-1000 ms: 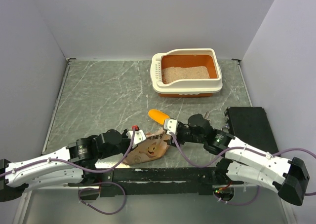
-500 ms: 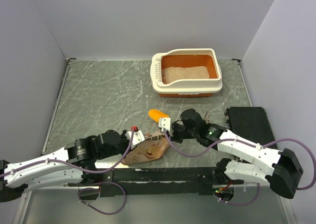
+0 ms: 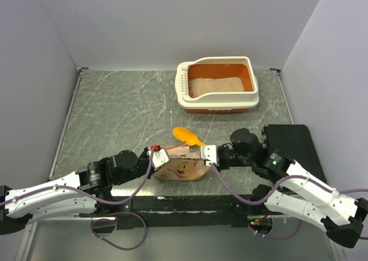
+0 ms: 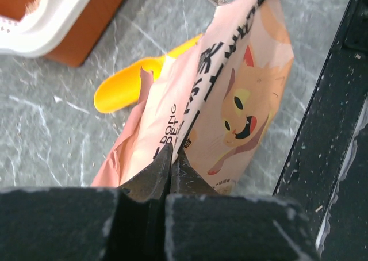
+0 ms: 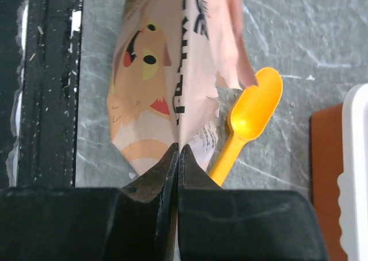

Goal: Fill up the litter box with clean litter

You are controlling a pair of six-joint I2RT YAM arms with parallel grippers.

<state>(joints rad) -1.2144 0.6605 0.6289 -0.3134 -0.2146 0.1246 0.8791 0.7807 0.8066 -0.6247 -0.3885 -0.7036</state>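
The litter box (image 3: 217,107) stands at the back of the table, cream outside and orange inside, with pale beige clean litter (image 3: 215,85) spread across its floor. Near the front edge a tan paper bag (image 3: 180,170) with a cat drawing hangs stretched between my two arms. My left gripper (image 3: 158,156) is shut on the bag's left top corner (image 4: 190,108). My right gripper (image 3: 206,153) is shut on its right top corner (image 5: 172,94). A yellow-orange scoop (image 3: 187,136) lies on the table just behind the bag, also seen as the scoop (image 5: 248,123) in the right wrist view.
A flat black box (image 3: 290,143) sits at the right side of the table beside my right arm. A black rail (image 3: 190,203) runs along the near edge under the bag. The litter box corner (image 4: 54,19) shows in the left wrist view.
My right gripper closed on the bag's right corner and pulled right. The bag went from hanging from the left gripper to being stretched between both grippers. The left gripper rose slightly.
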